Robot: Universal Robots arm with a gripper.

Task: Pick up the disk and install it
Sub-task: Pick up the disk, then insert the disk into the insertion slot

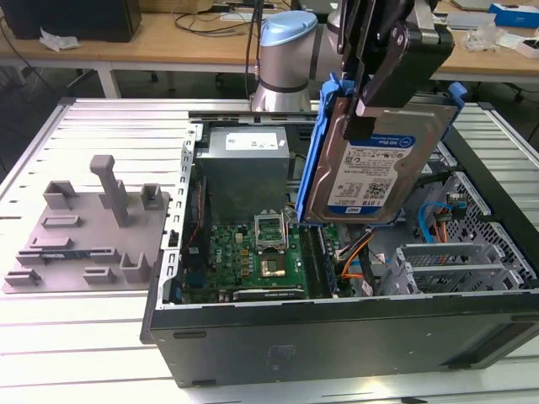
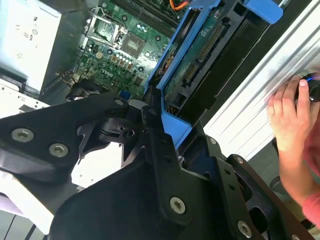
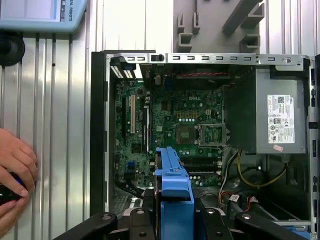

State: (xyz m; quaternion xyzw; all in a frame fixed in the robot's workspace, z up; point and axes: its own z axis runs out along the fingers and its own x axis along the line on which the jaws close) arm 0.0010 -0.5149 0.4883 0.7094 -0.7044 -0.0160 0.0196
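The slatted tabletop [image 1: 76, 337] is carrying an open computer case [image 1: 337, 341] across the centre and right of the exterior view, and a grey tray [image 1: 50, 252] at the left. The disk [image 1: 379, 164] is hanging tilted at the upper right, above the case's interior. The end effector [image 1: 370, 105] is gripping its upper part, fingers closed onto it. A person's hand [image 3: 15, 167] is resting on the tabletop beside the case.

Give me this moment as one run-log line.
pincer: shut on disk | disk: held on edge above open computer case | install: not done
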